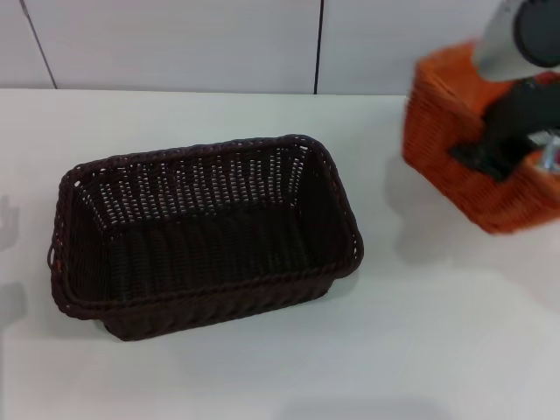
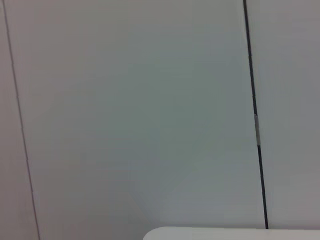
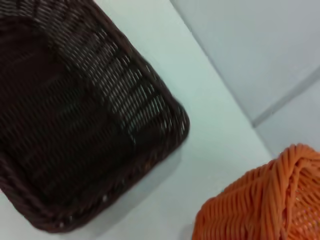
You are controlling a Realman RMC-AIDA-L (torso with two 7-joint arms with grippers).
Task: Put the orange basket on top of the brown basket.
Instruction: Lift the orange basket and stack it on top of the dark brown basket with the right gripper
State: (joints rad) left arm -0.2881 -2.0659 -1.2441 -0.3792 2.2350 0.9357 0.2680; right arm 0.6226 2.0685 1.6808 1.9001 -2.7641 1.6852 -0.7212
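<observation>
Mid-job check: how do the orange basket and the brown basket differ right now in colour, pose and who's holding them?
The orange basket is bright orange; the brown basket is almost black. The orange basket appears tilted and lifted at the right edge of the head view, while the brown basket sits flat on the white table with its opening up. The right gripper is at the orange basket's rim; nothing touches the brown basket. Both are rectangular woven trays with braided rims.

Head looks down; right wrist shares brown basket.

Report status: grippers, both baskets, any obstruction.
Right gripper shut on orange basket, lifted at table's right. Left gripper out of view. Brown basket sits empty, nothing in between.
</observation>
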